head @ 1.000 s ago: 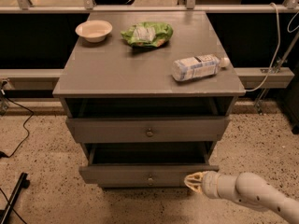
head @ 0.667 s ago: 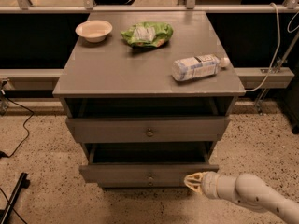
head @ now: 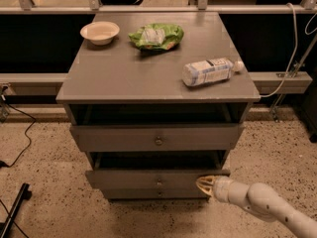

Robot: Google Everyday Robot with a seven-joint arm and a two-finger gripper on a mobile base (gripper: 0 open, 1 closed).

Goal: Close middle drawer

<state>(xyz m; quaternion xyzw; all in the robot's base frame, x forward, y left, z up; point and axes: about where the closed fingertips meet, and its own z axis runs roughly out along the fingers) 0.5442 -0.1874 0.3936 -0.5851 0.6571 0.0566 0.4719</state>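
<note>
The middle drawer (head: 148, 179) is the second of the grey cabinet's three. It has a low flat front and a tiny pale knob (head: 159, 182), and it stands partly pulled out, with a dark gap above its front. My gripper (head: 202, 184), pale yellow on a white arm that comes in from the lower right, is at the right end of that drawer front and touches it. The top drawer (head: 157, 137), with a taller front and a dark round knob, is also pulled out.
The narrow bottom drawer (head: 157, 194) sits just below. On the cabinet top (head: 124, 73) are a white bowl (head: 100, 32), a green snack bag (head: 156, 36) and a plastic bottle on its side (head: 210, 71). Cables and a black stand foot (head: 15, 207) lie on the speckled floor at the left.
The middle drawer's front has slid a little way in toward the cabinet. My gripper has moved with it, staying against its right end.
</note>
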